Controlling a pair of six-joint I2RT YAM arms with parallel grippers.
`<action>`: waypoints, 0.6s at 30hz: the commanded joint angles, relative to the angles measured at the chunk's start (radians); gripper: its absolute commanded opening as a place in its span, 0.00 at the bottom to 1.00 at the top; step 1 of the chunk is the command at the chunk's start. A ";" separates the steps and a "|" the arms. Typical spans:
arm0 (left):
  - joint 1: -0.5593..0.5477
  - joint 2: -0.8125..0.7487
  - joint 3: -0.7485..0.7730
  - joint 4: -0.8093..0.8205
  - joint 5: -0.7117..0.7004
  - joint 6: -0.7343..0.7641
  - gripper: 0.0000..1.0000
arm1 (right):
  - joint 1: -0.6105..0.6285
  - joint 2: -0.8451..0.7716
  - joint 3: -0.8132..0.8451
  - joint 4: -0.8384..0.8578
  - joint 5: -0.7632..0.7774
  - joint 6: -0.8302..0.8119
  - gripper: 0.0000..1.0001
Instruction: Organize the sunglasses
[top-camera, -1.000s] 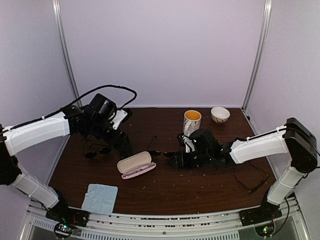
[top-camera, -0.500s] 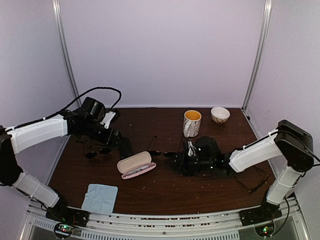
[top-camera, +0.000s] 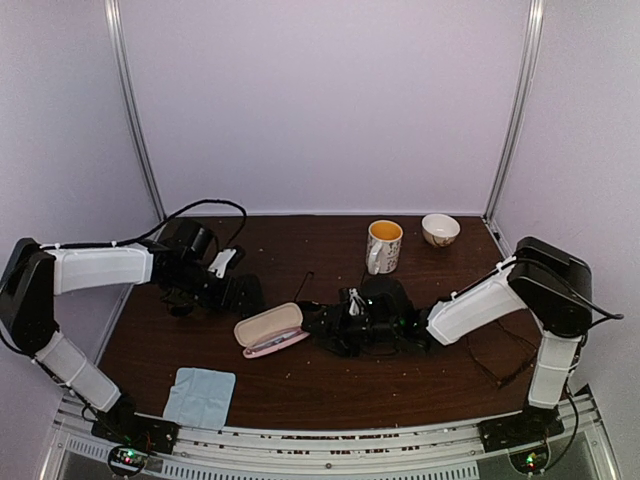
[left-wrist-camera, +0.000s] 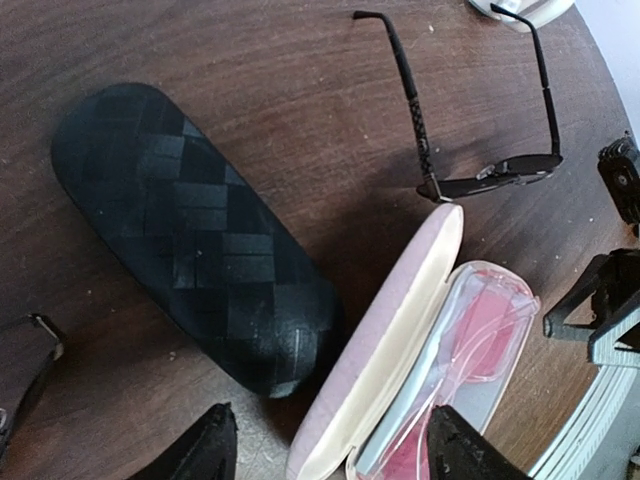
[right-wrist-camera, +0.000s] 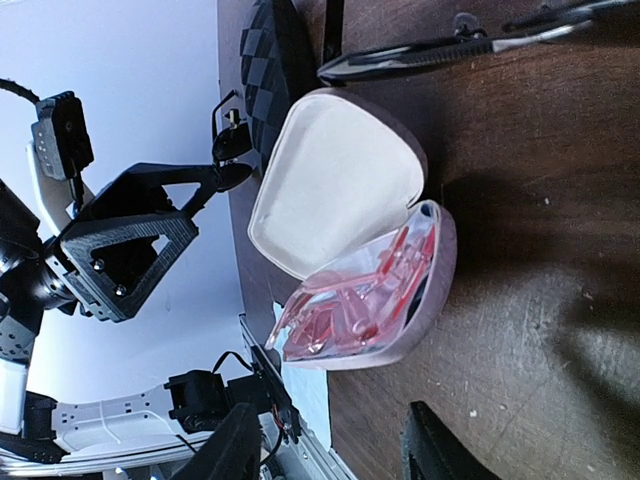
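One light-blue cloth (top-camera: 200, 396) lies left of the pink case (top-camera: 272, 330), on the side toward the arm bases. Also left of that case, but farther back, the left gripper (left-wrist-camera: 332, 415) hangs low over the brown table (top-camera: 400, 378) with its fingers spread wide and nothing between them. Under it the closed black case (left-wrist-camera: 195, 235) lies just behind the left end of the pink case; I cannot tell whether the two touch. The pink case stands open with its cream lid (left-wrist-camera: 390, 340) tilted back, and the translucent pink-red sunglasses (left-wrist-camera: 485, 335) lie folded in its lower half. Just behind the pink case, the black sunglasses (left-wrist-camera: 485, 178) rest on the table, front close beside the far end of the lid and temples unfolded, pointing away from the case. Right of the pink case, the right gripper (right-wrist-camera: 332, 410) faces its open side, fingers wide apart and holding nothing. Farther right of the case and back stand a mug (top-camera: 384, 245) and a small bowl (top-camera: 440, 229). Well to the right of the case, a thin black-framed pair (top-camera: 503, 375) lies beside the right arm.
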 joint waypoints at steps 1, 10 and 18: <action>0.010 0.034 -0.037 0.104 0.037 -0.028 0.67 | 0.012 0.059 0.051 0.021 -0.023 0.032 0.48; 0.012 0.089 -0.080 0.168 0.083 -0.041 0.61 | 0.017 0.150 0.108 0.056 -0.048 0.061 0.44; 0.012 0.057 -0.152 0.246 0.146 -0.073 0.54 | 0.016 0.173 0.113 0.066 -0.048 0.067 0.39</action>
